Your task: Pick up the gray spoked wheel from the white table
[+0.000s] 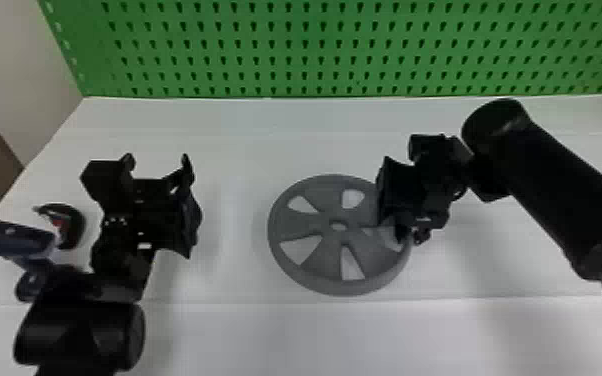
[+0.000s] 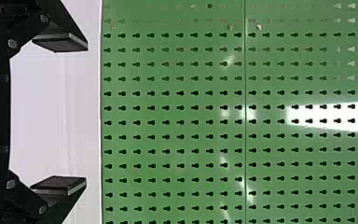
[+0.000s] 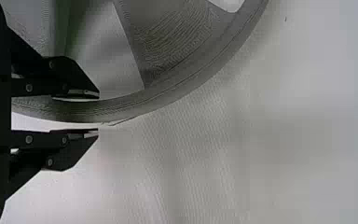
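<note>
Well, from where I stand, a thin line crosses the near part of the white table point(image 1: 285, 340), running left to right just nearer than the gray spoked wheel point(image 1: 327, 250). The wheel lies flat around the middle, on the near side of that broad white top, its near rim close to the line. At the left, the left gripper point(image 1: 157, 159) hangs with its two fingers spread wide and nothing between them; a wide strip of white surface separates it from the wheel, so there's room sideways. A long dark blue and red object point(image 1: 12, 239) and a curved dark one point(image 1: 76, 226) sit farther left, close beside that arm, towards the table's slanting left edge.

Over at the wheel's right side is the right gripper point(image 1: 410, 236). Its fingers stand a little apart with the rim between them, one at an opening between spokes, the other outside. A sliver of light shows between the rim and the outer finger, so it isn't clamped; whether the inner one touches, I can't tell. Beyond the wheel, more white surface stretches to the far edge, where the green pegboard point(image 1: 295, 35) rises.
</note>
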Robot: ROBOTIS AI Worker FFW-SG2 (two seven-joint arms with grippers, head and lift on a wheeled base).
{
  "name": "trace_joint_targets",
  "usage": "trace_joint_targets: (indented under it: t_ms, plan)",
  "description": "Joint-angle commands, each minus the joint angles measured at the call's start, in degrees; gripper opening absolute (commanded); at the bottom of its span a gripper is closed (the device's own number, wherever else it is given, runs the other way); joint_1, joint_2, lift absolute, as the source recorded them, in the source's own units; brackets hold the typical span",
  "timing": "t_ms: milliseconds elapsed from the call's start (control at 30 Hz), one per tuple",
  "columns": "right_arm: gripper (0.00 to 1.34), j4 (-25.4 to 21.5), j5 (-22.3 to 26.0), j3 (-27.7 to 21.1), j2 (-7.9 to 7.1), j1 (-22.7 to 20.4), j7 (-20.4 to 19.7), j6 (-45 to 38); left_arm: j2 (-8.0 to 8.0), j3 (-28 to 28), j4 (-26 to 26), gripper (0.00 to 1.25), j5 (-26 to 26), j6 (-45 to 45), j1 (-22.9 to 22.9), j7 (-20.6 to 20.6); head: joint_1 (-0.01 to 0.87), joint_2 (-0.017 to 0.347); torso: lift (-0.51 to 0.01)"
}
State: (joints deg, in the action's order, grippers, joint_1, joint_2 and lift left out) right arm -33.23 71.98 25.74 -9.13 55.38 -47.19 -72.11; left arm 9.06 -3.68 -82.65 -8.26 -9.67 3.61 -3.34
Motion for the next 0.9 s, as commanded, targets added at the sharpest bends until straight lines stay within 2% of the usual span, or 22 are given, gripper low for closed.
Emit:
trace_joint_targets:
  t_ms: [0,600,867]
  plan:
    - [0.31,-0.08,0.0,0.1,0.08,0.0,0.0,-0.05,0.0,-0.01,0.03,1.0,-0.09,0.0,0.08,0.0,0.77,0.044,-0.098]
    - [0.31,-0.08,0.0,-0.34,-0.1,0.0,1.32,-0.14,0.08,-0.01,0.12,1.0,-0.09,0.0,0.08,0.0,0.77,0.044,-0.098]
    - [0.31,-1.57,-1.85,-4.21,-0.45,0.0,1.32,-1.9,0.08,0.26,0.12,1.0,-0.26,0.0,-0.18,0.0,0.77,0.044,-0.098]
